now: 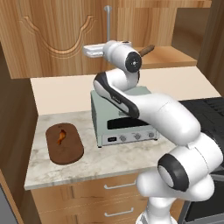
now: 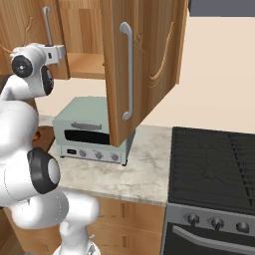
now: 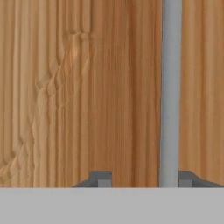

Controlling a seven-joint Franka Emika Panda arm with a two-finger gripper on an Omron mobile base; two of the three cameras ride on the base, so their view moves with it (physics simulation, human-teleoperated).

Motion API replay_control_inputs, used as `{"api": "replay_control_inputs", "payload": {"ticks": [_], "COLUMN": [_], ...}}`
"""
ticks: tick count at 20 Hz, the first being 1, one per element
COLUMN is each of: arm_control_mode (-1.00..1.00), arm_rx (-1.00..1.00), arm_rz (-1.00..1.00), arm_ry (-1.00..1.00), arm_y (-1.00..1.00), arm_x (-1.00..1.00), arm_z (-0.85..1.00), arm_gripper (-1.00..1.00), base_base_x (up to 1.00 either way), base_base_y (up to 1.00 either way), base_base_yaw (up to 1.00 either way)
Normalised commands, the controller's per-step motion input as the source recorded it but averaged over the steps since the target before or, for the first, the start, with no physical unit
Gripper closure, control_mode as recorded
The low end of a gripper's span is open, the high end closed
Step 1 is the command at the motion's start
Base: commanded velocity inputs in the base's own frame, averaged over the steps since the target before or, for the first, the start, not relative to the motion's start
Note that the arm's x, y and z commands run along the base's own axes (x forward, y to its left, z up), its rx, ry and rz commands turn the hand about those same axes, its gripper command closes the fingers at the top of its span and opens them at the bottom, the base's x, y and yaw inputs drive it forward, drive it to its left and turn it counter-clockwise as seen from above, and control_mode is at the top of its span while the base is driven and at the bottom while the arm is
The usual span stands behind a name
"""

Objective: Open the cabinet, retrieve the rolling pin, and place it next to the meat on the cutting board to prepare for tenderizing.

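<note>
Meat (image 1: 61, 136) on cutting board (image 1: 64, 143), left of toaster oven (image 1: 124, 121) on surface (image 1: 87, 164); rolling pin (image 1: 146, 50) in cabinet (image 1: 57, 35) above.

The right door (image 2: 144, 64) of the cabinet (image 1: 48, 35) stands swung open, projecting over the toaster oven (image 1: 124, 122) and desk (image 2: 144, 169); the shelf (image 1: 175, 57) behind it is exposed, with the rolling pin (image 1: 146, 50) on it. The left door is closed, its handle (image 3: 170, 87) standing between the fingertips (image 3: 101, 178) of the hand (image 3: 142, 179). Open desk surrounds the cutting board (image 1: 64, 143); the meat (image 1: 61, 136) lies in its back half.
</note>
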Motion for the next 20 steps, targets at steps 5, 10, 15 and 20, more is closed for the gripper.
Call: {"api": "replay_control_inputs", "payload": {"ticks": [5, 10, 15, 20], "arm_control_mode": [-1.00, -1.00, -1.00, -1.00], "arm_rx": [0.00, 0.00, 0.00, 0.00], "arm_rz": [0.00, 0.00, 0.00, 0.00], "arm_ry": [0.00, 0.00, 0.00, 0.00], "arm_y": [0.70, 0.77, 0.84, 0.88], "arm_x": [-0.52, -0.61, -0.66, -0.63], "arm_z": [0.00, 0.00, 0.00, 0.00], "arm_gripper": [1.00, 1.00, 1.00, 1.00], "base_base_x": [0.00, 0.00, 0.00, 0.00], "base_base_y": [0.00, 0.00, 0.00, 0.00], "base_base_yaw": [0.00, 0.00, 0.00, 0.00]}}
